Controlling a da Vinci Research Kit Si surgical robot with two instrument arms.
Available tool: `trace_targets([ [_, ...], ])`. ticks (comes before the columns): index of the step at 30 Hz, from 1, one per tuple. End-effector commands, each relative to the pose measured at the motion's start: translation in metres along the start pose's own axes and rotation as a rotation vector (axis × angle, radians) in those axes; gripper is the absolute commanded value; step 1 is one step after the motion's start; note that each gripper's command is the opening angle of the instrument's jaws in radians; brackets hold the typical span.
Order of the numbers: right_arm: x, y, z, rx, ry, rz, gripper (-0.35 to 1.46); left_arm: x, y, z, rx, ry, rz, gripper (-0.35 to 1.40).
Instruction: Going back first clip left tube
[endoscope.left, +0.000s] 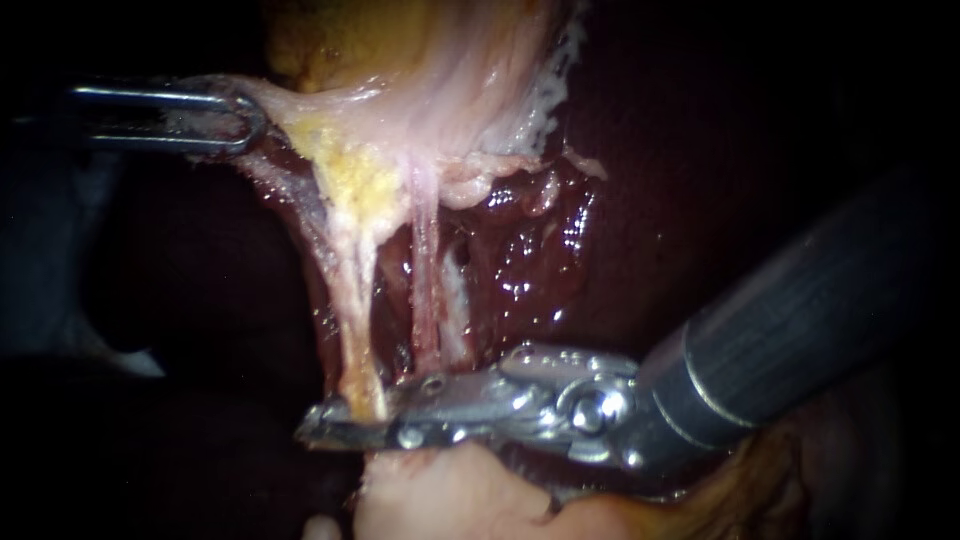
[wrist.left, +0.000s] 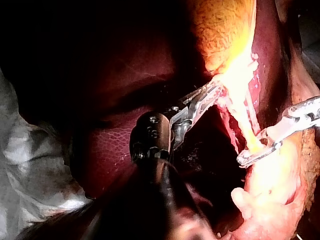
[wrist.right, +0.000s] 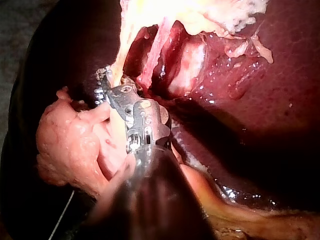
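Two tubes hang down from the gallbladder (endoscope.left: 330, 40). The yellowish left tube (endoscope.left: 355, 330) and the pink right tube (endoscope.left: 425, 290) run side by side. My right instrument (endoscope.left: 335, 420) comes in low from the right. Its metal jaws stand open by a narrow gap, and the lower end of the left tube lies between them. The left wrist view shows these jaws (wrist.left: 247, 157) as a slim loop around that tube. No clip shows on either tube. My left instrument (endoscope.left: 235, 118) is shut on pale gallbladder tissue and holds it stretched to the upper left.
Dark red liver (endoscope.left: 520, 270) lies behind and to the right of the tubes. A pale fatty lump (endoscope.left: 440, 495) sits just under my right instrument's jaws, and it shows beside them in the right wrist view (wrist.right: 75, 145). A pale cloth (wrist.left: 30, 165) lies beside the liver.
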Motion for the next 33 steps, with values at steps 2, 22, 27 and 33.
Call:
trace_targets([
  [2,-0.0004,0.0001,0.0003,0.023,0.002,-0.002,-0.11,0.0000,0.0000,0.0000,0.000,0.000,0.000,-0.35],
  [22,-0.0017,0.0032,0.0002,-0.061,0.113,-0.320,0.48,0.0000,0.0000,-0.0001,0.000,0.000,0.000,-0.35],
  [27,-0.0023,0.0031,-0.0018,-0.112,0.118,-0.422,0.49,0.0000,0.0000,-0.0002,0.000,0.000,0.000,-0.35],
  [33,-0.0023,0.0026,-0.0068,-0.108,0.109,-0.517,0.50,-0.0001,-0.0001,-0.0003,-0.001,0.000,0.001,-0.35],
])
